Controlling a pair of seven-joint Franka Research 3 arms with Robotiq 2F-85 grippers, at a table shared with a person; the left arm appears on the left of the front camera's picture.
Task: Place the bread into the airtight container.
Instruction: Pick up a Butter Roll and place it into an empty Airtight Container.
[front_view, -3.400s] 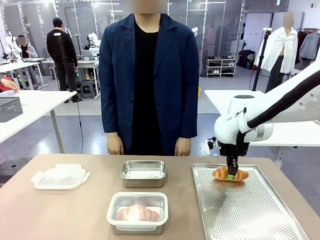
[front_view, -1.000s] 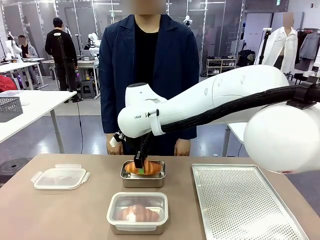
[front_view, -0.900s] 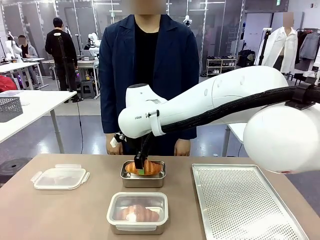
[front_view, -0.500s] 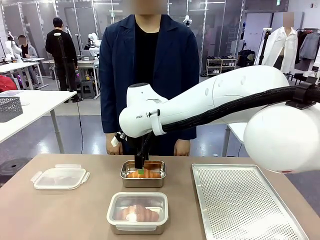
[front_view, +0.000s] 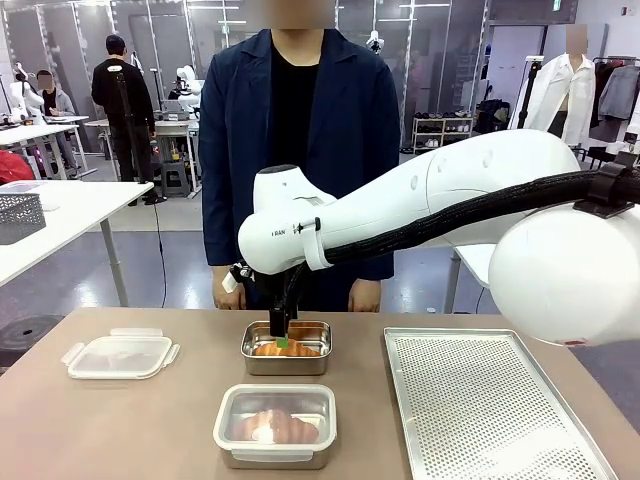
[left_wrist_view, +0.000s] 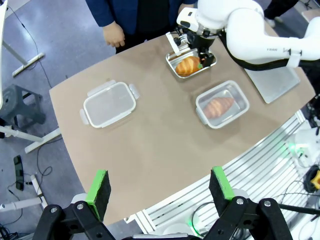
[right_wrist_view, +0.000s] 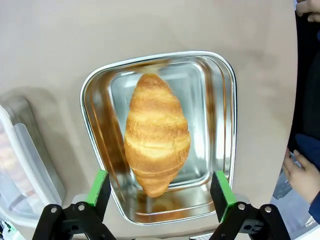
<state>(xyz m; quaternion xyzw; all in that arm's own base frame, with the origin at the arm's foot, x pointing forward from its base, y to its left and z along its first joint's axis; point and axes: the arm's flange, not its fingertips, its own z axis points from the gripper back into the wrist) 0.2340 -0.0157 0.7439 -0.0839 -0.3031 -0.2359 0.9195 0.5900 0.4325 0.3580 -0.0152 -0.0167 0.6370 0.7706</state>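
My right hand (right_wrist_view: 157, 192), fingers apart, hangs right over the bread (right_wrist_view: 156, 132) lying lengthwise in the far container (right_wrist_view: 223, 125); left hand (left_wrist_view: 161, 187) gapes too.

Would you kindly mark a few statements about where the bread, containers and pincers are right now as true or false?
1. A croissant lies in the far metal container. True.
2. The right pincer is clamped on that croissant. False: its fingers stand open on either side of it.
3. The near container is empty. False: it holds another croissant.
4. The perforated tray holds no bread. True.
5. The loose lid covers the far container. False: it lies on the table to the left.
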